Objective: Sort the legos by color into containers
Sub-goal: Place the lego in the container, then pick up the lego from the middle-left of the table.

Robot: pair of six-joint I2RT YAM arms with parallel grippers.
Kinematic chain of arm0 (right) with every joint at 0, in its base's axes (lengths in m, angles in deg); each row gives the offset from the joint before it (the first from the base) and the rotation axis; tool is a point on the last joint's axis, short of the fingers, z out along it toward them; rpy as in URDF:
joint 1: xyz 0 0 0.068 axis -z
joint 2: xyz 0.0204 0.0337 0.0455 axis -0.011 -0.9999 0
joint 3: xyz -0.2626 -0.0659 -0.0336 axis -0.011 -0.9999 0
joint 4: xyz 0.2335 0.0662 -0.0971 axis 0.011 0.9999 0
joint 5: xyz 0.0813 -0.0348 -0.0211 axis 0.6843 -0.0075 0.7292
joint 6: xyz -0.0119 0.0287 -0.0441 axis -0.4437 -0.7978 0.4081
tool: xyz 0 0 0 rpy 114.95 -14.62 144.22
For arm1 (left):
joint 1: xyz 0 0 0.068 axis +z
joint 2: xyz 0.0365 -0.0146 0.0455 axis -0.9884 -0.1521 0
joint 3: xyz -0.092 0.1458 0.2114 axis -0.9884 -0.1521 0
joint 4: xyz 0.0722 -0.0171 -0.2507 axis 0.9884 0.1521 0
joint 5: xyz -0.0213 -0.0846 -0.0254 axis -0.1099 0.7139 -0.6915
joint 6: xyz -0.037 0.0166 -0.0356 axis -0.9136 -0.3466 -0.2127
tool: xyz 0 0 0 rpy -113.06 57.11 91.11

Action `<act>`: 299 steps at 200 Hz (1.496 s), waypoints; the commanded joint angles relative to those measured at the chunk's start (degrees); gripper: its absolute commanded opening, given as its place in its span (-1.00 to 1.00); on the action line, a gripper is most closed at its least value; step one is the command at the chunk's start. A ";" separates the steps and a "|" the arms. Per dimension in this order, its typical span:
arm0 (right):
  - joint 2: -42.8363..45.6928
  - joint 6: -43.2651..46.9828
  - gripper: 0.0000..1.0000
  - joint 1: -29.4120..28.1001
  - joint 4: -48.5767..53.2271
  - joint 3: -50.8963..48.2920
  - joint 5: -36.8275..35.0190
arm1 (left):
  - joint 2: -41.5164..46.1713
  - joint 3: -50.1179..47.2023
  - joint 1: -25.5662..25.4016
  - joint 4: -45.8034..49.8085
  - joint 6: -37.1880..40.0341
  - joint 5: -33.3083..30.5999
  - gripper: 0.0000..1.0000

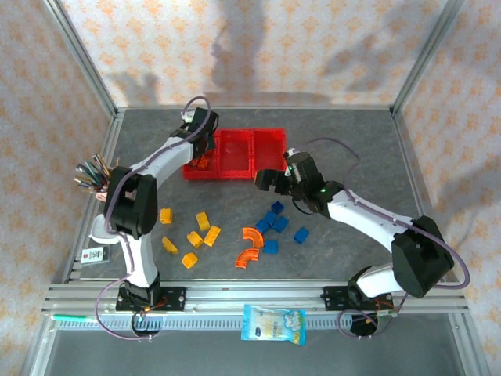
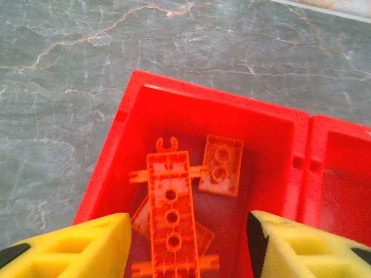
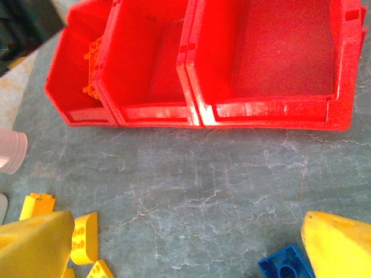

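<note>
We saw the left gripper (image 2: pixel 188 231) above the leftmost of the red bins (image 2: pixel 232 119), its fingers apart and empty. Orange bricks (image 2: pixel 171 202) lay inside that bin. The right gripper (image 3: pixel 188 243) hung wide open just in front of the bins. Blue bricks (image 1: pixel 274 223), yellow bricks (image 1: pixel 196 235) and orange arches (image 1: pixel 249 247) lay further in front.

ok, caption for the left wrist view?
Open left tool over red plastic bin holding flat orange plastic pieces.

Three joined red containers (image 1: pixel 252 153) are set in a row on the counter (image 1: pixel 227 204). Orange legos (image 2: pixel 171 215) are laid flat in the left bin (image 2: pixel 191 110). Yellow blocks (image 1: pixel 203 221), blue cubes (image 1: pixel 271 247) and orange arches (image 1: pixel 247 256) are scattered nearer.
</note>
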 commanded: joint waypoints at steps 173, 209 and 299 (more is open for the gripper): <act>8.40 0.12 0.99 0.58 9.02 -12.72 2.26 | 25.78 -37.61 -34.07 -9.13 2.63 11.34 0.13; 9.82 -0.33 0.99 1.14 9.16 -13.66 2.72 | 20.21 -36.89 -36.20 -9.52 6.48 12.12 0.13; 10.78 -0.34 0.99 1.49 9.64 -13.89 1.90 | 14.17 -35.69 -36.72 -9.16 9.69 9.90 0.16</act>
